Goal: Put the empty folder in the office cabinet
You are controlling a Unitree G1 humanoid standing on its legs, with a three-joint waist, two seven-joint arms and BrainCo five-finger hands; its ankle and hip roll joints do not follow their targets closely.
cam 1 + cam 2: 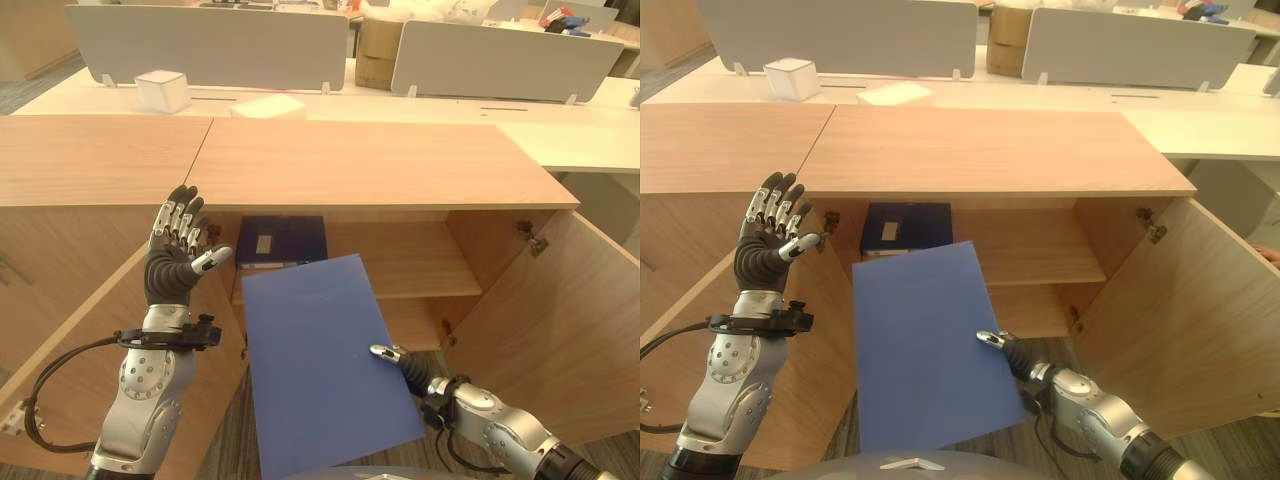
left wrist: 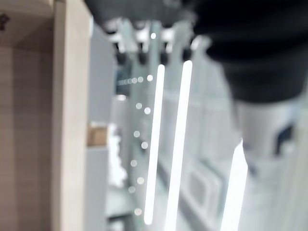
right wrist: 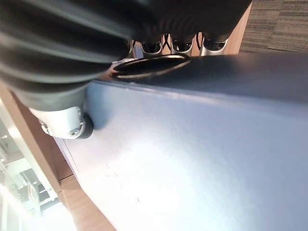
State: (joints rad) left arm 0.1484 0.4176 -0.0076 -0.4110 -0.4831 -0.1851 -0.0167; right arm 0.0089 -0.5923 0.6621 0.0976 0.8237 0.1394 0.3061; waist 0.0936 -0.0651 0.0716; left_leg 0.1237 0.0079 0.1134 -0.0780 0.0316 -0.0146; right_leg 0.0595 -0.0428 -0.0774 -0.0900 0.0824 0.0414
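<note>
Nearest the camera: blue folder point(image 1: 320, 360), flat and tilted, held out in front of the open cabinet point(image 1: 380, 165), far edge level with the front of the middle shelf point(image 1: 425, 270), not yet inside.

Far left: left door point(image 1: 60, 330) swung wide open. Just beside it, left robot hand point(image 1: 175, 255) raised upright, fingers straight and spread, thumb out to the side, holding nothing, apart from the folder.

Left part of the cabinet interior: dark blue binder point(image 1: 282, 240) with a pale label lying flat on the shelf, directly behind the folder's far edge. Rest of that shelf bare wood, lower shelf point(image 1: 425, 325) beneath it partly hidden by the folder.

Right of centre: right robot hand point(image 1: 400, 362) gripping the folder's right edge, thumb lying on the top face; in the right wrist view, fingers point(image 3: 180, 45) curled round the folder's dark spine and thumb pressed against the blue cover point(image 3: 192, 159), so the hand is closed on it.

Far right: right door point(image 1: 560, 320) also swung fully open, hinge visible at the cabinet's inner wall.

Behind the cabinet top: pale surface point(image 1: 590, 140) carrying a white box point(image 1: 162, 90) on the left, a flat white pad point(image 1: 268, 106) near the middle, two grey divider screens point(image 1: 215, 45) and a cardboard box point(image 1: 378, 52) between them.
</note>
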